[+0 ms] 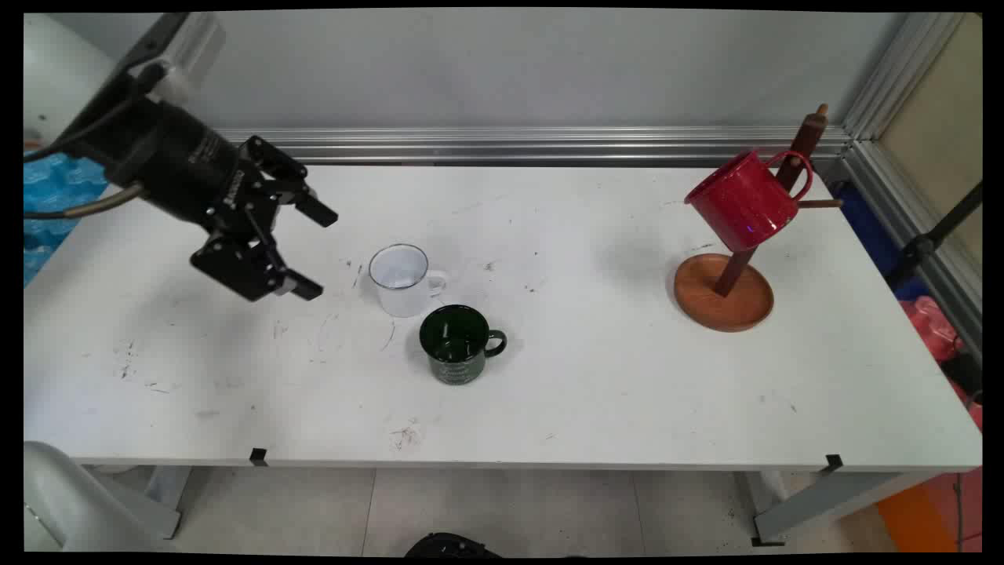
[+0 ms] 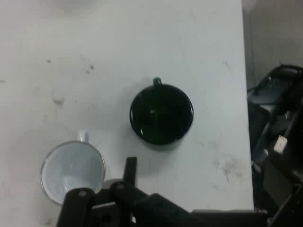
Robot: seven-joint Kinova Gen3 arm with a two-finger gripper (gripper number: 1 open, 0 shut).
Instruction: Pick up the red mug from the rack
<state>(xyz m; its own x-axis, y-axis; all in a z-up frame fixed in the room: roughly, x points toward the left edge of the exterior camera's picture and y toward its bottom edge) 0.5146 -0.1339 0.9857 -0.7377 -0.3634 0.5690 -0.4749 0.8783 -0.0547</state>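
Overhead at the left of the table, the hand hangs tilted, its two fingers spread wide apart and gripping nothing. Nearest to it is a white mug, standing upright just to the hand's right with its handle turned away from the hand. A short way from that mug, on its near side, stands a dark green mug, also upright, handle pointing right. In the hand view the white mug sits low beside the hand's linkage, and the green mug lies near the middle. Well apart, at the table's far right, a red mug hangs by its handle from a peg of a wooden mug stand with a round base.
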